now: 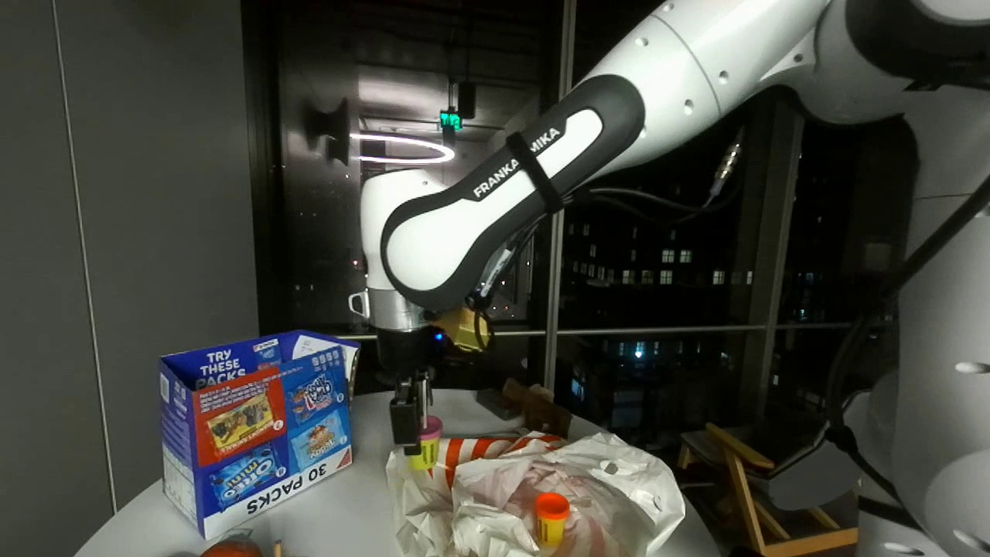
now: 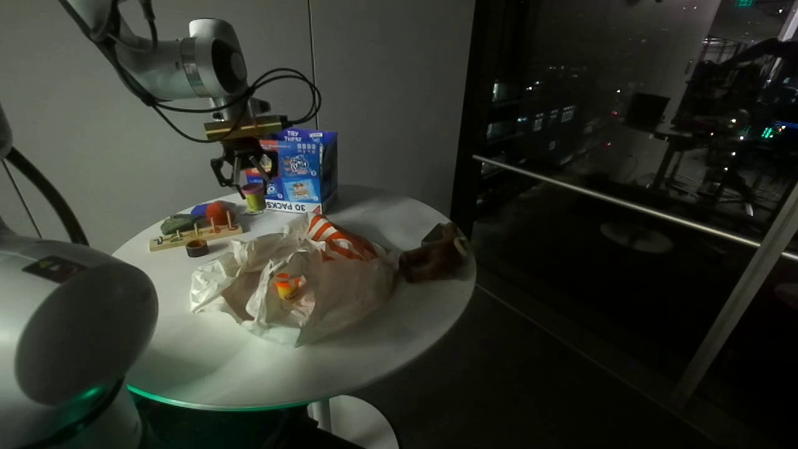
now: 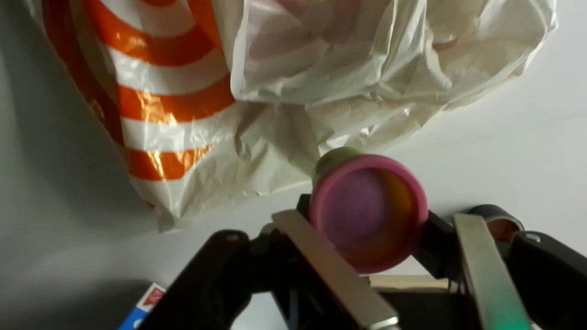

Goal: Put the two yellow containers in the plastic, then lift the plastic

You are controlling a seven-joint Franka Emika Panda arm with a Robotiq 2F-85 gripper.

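The white plastic bag with orange stripes lies crumpled and open on the round table; it shows in all views. A yellow container with an orange lid stands in the bag's mouth, also visible here. My gripper points down beside the bag. Its fingers touch both sides of a yellow container with a pink lid, whose lid fills the gap in the wrist view. Its base is clear of the table.
A blue snack box stands close to the gripper. A wooden peg board with a red ball and a small dark ring lie beside the bag. A brown object lies near the table's edge.
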